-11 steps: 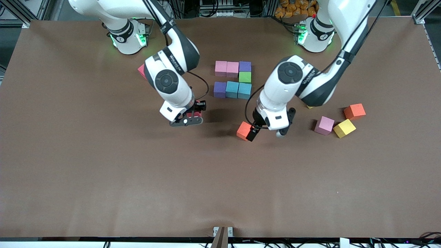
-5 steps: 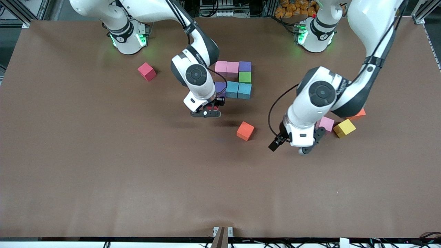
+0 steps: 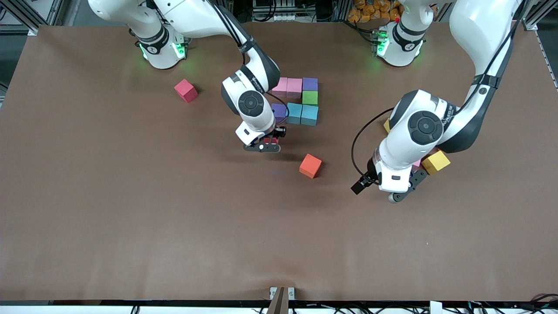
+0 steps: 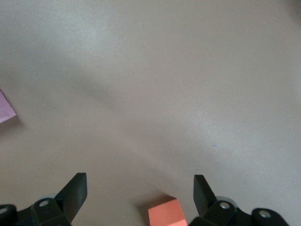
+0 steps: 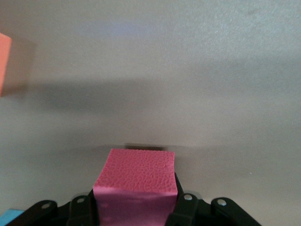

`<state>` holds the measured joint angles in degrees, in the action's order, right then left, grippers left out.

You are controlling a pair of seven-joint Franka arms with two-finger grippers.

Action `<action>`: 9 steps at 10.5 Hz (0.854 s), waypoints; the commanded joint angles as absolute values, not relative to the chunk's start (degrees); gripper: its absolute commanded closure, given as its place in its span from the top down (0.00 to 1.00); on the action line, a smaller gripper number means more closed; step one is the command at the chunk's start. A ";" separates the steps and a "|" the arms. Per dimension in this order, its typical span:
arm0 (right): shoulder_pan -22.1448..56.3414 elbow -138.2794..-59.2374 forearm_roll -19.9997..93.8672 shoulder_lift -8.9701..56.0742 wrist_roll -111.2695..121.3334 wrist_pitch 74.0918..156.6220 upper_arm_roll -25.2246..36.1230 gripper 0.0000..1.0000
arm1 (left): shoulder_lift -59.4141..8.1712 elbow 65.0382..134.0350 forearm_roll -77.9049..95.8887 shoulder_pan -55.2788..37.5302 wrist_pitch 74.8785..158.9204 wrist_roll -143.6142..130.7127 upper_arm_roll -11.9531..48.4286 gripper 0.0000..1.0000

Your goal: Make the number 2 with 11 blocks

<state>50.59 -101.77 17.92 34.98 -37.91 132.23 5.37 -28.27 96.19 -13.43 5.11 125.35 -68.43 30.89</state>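
The right tool (image 3: 267,144), clamped on a red block (image 5: 136,181), hangs over the bench (image 3: 130,209) beside the purple end of the half-built number 2 (image 3: 295,101). Misjudged descent could nudge that purple block (image 3: 278,112) and skew the row. The left tool (image 3: 383,188), fingers spread and empty, hovers near the pink and yellow cubes (image 3: 435,162). In the last second it has left the orange block (image 3: 310,165) on the bench, while the right arm has swung toward the digit.
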 commanded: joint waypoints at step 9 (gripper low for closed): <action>52.99 -99.40 20.83 37.79 -37.79 132.36 4.75 0.00 | -29.09 95.10 -13.11 6.86 123.31 -60.73 31.64 1.00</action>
<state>51.94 -100.44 19.33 36.85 -37.91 132.30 4.52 -28.74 96.16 -13.42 7.41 124.79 -61.81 31.15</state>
